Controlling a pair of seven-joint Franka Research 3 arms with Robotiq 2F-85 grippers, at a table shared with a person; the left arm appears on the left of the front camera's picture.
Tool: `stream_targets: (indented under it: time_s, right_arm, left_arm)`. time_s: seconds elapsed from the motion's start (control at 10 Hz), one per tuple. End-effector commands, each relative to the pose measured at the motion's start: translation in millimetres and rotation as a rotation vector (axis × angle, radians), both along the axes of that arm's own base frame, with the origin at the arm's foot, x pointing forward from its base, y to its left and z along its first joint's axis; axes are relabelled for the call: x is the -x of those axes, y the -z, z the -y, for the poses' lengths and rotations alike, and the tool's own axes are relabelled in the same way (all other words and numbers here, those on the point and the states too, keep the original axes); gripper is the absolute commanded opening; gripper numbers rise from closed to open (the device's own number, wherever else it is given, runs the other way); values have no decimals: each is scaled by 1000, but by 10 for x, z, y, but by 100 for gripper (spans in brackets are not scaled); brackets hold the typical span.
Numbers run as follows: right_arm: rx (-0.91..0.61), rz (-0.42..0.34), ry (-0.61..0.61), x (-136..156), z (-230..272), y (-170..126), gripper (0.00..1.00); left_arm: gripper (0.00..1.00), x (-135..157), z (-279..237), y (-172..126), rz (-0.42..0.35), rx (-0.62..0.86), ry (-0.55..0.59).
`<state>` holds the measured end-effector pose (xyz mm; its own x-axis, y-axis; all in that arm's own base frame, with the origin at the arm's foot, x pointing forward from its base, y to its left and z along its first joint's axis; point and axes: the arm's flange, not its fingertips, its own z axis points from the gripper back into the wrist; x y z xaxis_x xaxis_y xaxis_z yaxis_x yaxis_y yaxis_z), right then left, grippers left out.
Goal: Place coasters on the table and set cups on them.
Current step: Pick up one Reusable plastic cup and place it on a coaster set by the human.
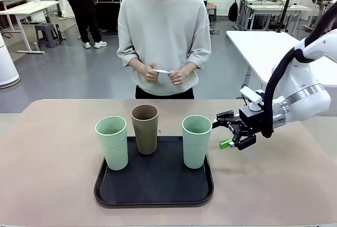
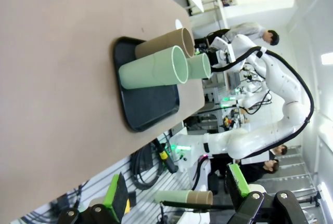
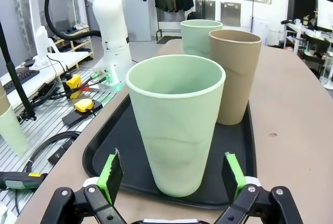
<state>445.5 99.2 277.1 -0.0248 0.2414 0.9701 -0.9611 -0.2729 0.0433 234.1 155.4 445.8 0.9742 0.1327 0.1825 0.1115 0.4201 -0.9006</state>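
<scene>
Right claw [image 1: 223, 131] beside green cup [image 1: 196, 142]
Right claw and left claw [image 2: 177, 195] stand wide open, empty; cup stands on black tray [image 1: 158, 185].

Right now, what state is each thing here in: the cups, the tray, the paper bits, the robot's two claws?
Left mint cup: upright on the black tray.
Brown cup: upright on the tray.
Right mint cup: upright on the tray.
Coasters: held in the person's hands, none laid out.
Right gripper: open, beside the right mint cup.
Left gripper: open, holding nothing.
</scene>
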Motion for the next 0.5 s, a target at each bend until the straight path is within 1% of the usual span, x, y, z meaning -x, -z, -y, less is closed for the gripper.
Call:
stream_targets:
  time_s: [0.0, 0.4]
  right_arm:
    - [10, -27, 16, -86, -156, 16, 100]
    - [16, -33, 1, -98, -304, 76, 100]
  left_arm:
    - [100, 2, -17, -2, 11, 3, -7]
    - [100, 2, -17, -2, 11, 3, -7]
